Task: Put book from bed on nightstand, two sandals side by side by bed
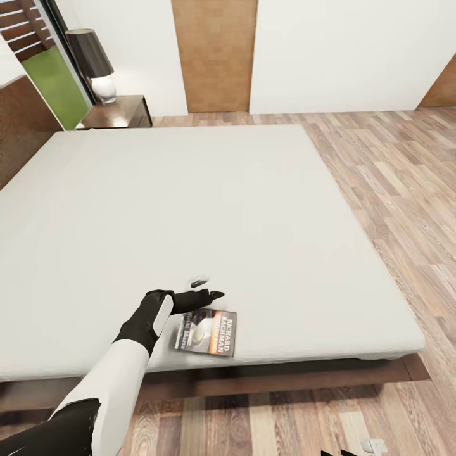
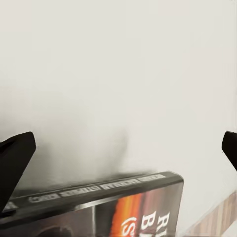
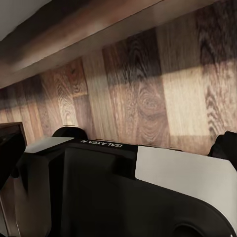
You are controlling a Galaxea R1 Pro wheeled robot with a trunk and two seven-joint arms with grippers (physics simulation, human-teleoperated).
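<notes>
A: Where is the book (image 1: 206, 333) found?

B: It is seen lying flat on the bed (image 1: 190, 209), close to the near edge of the mattress, cover up. The left gripper (image 1: 204, 289) is held just above its far edge, with the fingers spread apart and nothing between them.

A: How might the book be expected to handle?

B: It is judged to be light and thin, a paperback that may bend if it is pinched at one corner. The cover looks smooth, so some slipping could be expected. A hold across the spine or a long edge would be preferred, and since it lies flat on a soft mattress, one finger may need to be pressed under the edge.

A: What is given by one view and not by another?

B: In the left wrist view, the book's spine (image 2: 98, 190) is shown close up between the two dark fingertips (image 2: 15, 163). In the head view, the nightstand (image 1: 120, 112) with a lamp (image 1: 95, 63) is shown at the far corner of the bed. In the right wrist view, the wood floor (image 3: 148, 94) and the robot's own body are shown; whether the right fingers are spread cannot be told.
</notes>
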